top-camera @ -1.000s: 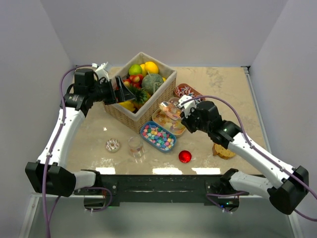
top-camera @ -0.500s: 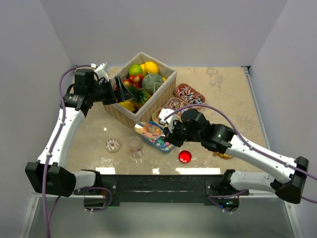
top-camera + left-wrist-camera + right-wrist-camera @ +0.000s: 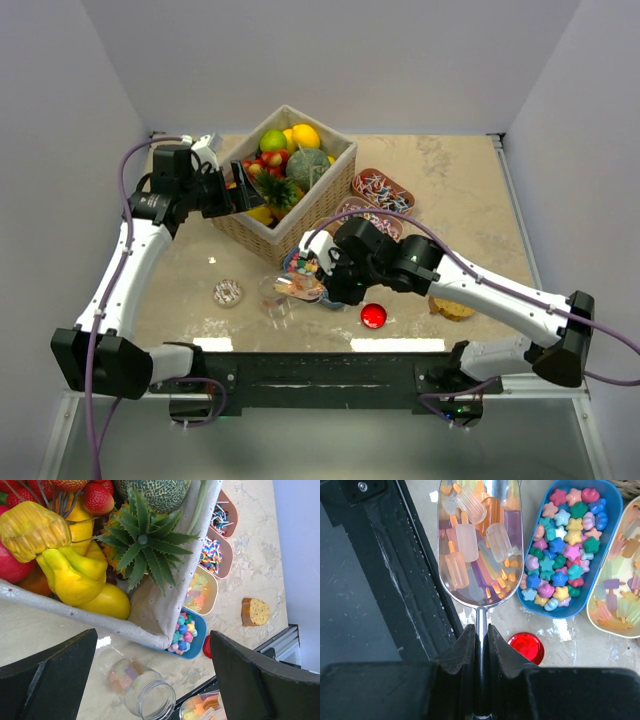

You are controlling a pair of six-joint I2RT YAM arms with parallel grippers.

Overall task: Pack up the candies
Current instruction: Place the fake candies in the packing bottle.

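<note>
My right gripper point(image 3: 481, 630) is shut on the handle of a metal scoop point(image 3: 480, 540) heaped with popsicle-shaped candies. In the top view the scoop point(image 3: 298, 288) hovers just right of a clear jar point(image 3: 272, 303), which holds a few pastel pieces point(image 3: 125, 675). Right of the scoop lies a blue tray point(image 3: 566, 614) of star-shaped candies, with a cream tray point(image 3: 615, 631) of popsicle candies beyond it. Two more trays hold rainbow pieces point(image 3: 212, 552) and lollipops on white sticks. My left gripper point(image 3: 240, 190) is open and empty over the basket's left edge.
A wicker basket point(image 3: 300, 225) of toy fruit stands at the back centre. A red lid point(image 3: 373, 316) lies beside the right arm, a sprinkled doughnut point(image 3: 227, 293) left of the jar, and a bread slice point(image 3: 452, 308) on the right. The black table rail point(image 3: 395, 580) runs along the near edge.
My right arm has carried the loaded scoop from the cream tray leftward and toward the near edge, up to the jar. The left arm has barely shifted.
</note>
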